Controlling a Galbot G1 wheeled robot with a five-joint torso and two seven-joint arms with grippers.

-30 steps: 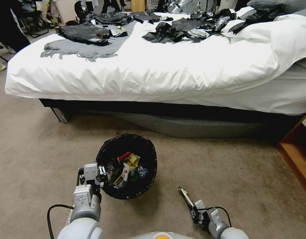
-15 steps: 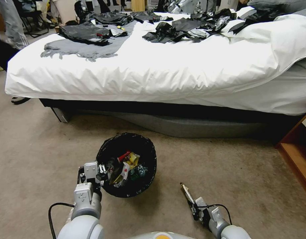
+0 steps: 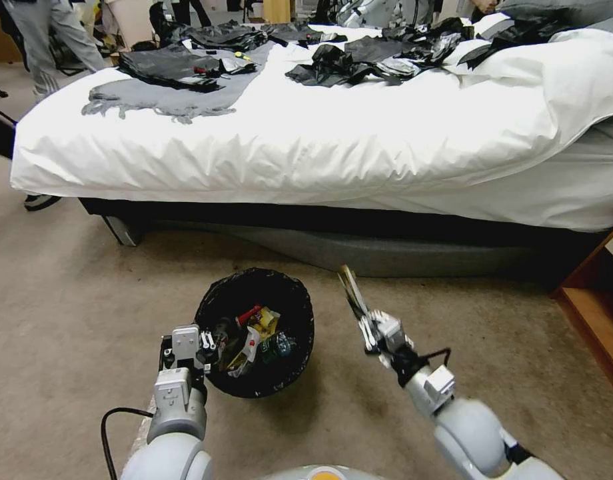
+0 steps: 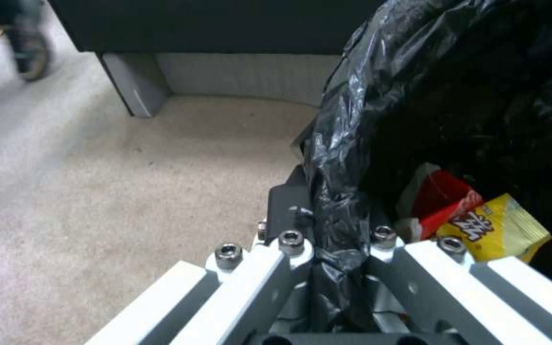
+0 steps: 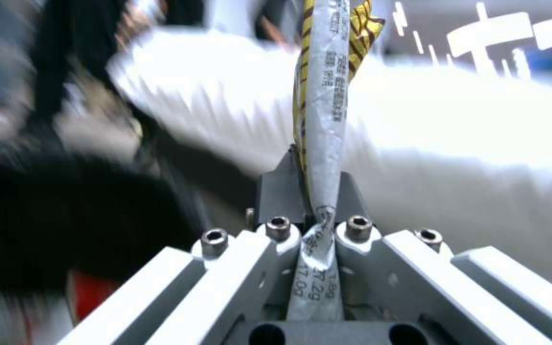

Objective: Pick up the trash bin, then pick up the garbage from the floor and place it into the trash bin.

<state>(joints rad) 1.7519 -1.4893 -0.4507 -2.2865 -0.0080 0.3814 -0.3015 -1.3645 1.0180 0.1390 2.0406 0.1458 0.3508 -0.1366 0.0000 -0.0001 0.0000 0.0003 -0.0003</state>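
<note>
Bedroom here: beige carpet floor (image 3: 73, 293) in front of a big bed with a white duvet (image 3: 333, 147) that has dark clothes strewn on top. From the head cam, my left claw (image 3: 210, 348) is pinched on the rim of the small round trash bin with the crinkled black bag liner (image 3: 255, 332), which sits on the carpet in front of me with wrappers and a bottle already inside. My right claw (image 3: 364, 325) is raised just beside the bin, clamped on a long flat silver-and-yellow snack wrapper (image 3: 352, 291) sticking upward.

Left wrist cam: jaws pressed onto the folded liner, red and yellow packets (image 4: 474, 218) just inside.

Right wrist cam: wrapper squeezed between the jaws.

So I'd say we're mid-carry. Next I need to swing over the bin mouth and release.
</note>
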